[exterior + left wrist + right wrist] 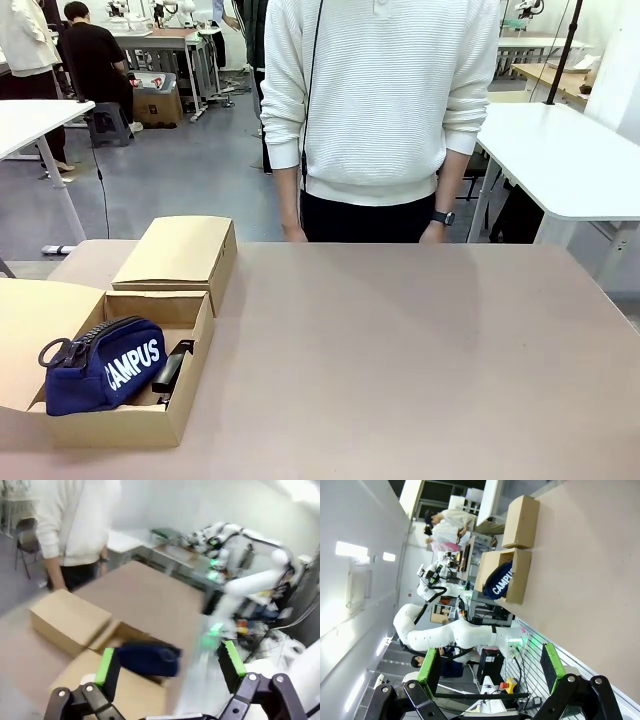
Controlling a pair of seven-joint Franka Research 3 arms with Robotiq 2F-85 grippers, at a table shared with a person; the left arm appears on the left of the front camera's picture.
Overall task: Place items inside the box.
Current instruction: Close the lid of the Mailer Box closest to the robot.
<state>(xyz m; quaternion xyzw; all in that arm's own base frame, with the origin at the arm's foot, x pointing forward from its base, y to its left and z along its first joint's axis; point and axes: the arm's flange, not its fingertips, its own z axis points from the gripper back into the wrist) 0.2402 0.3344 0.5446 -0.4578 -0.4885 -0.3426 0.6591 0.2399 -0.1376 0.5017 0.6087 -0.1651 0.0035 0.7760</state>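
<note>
Left claw (169, 661): spread wide, grips nothing, hangs over the near left of the table in a blurred view. Right claw (490, 664): just as wide, empty too, looks at the table from well off to its side.

Table (420, 360): brown, runs across the whole scene.

Person (375, 100): stands at the far edge in a white sweater, both hands hanging down by the table's far rim.

Open box (120, 428): sits at the near left, flaps folded outward.

Closed box (180, 250): lies just beyond the open one, on the far left.

Pouch (105, 365): navy, lettered "CAMPUS", rests inside the open box, bulges above its rim, zip pull to the left.

Stapler (170, 370): black, lies in the same box, just right of the pouch.
</note>
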